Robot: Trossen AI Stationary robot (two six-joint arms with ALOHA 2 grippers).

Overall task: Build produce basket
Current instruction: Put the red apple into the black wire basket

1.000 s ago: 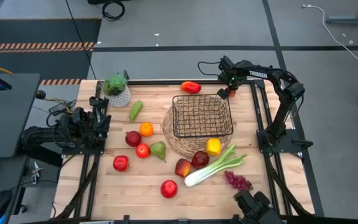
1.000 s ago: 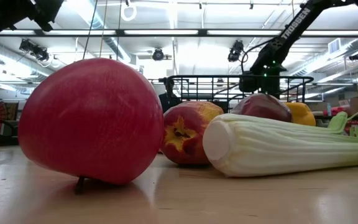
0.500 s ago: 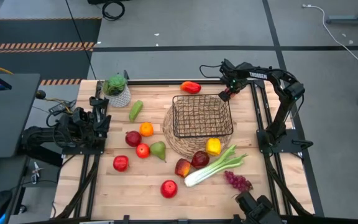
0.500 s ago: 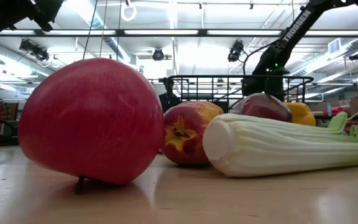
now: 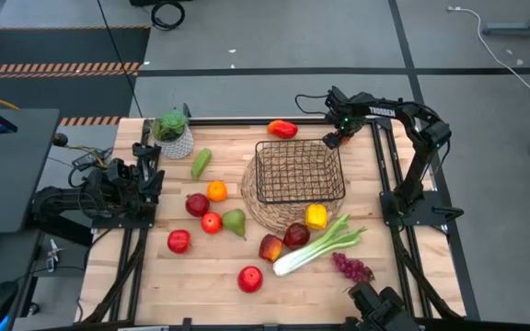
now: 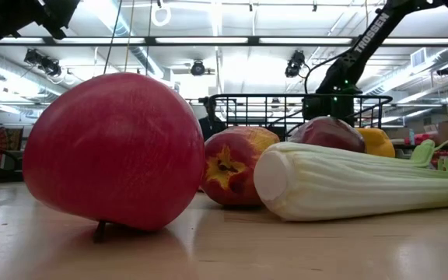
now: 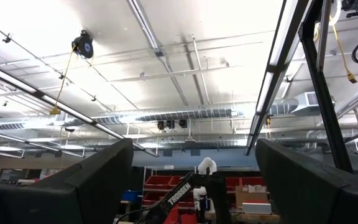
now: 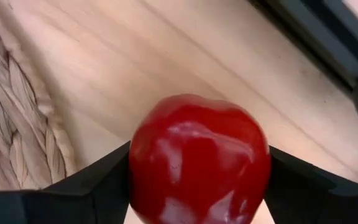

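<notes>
The black wire basket (image 5: 258,175) stands on a round straw mat (image 5: 247,204) at mid-table. Just off the basket's far right corner, on the bare wood, is a red apple (image 8: 197,162) with my right gripper (image 5: 332,138) pointing down and shut on it. Other produce lies loose around the mat: a red pepper (image 5: 282,129), an orange (image 5: 216,190), a green pear (image 5: 235,222), a yellow pepper (image 5: 316,216), celery (image 5: 320,246), grapes (image 5: 352,268) and several apples. My left gripper (image 7: 191,186) is open at the table's left edge, pointing up at the ceiling. My right gripper pinches the red apple between its two fingers, one finger (image 8: 98,186) against one side of the apple (image 8: 137,168) and the other against the opposite side (image 8: 263,171). The fingers come from above, pointing down. Whether the apple is off the wood I cannot tell.
A potted plant (image 5: 172,131) stands at the far left corner with a long green fruit (image 5: 201,163) beside it. In the low view a big red apple (image 6: 115,152) and the celery's cut end (image 6: 286,183) fill the foreground. Bare wood lies along the near left.
</notes>
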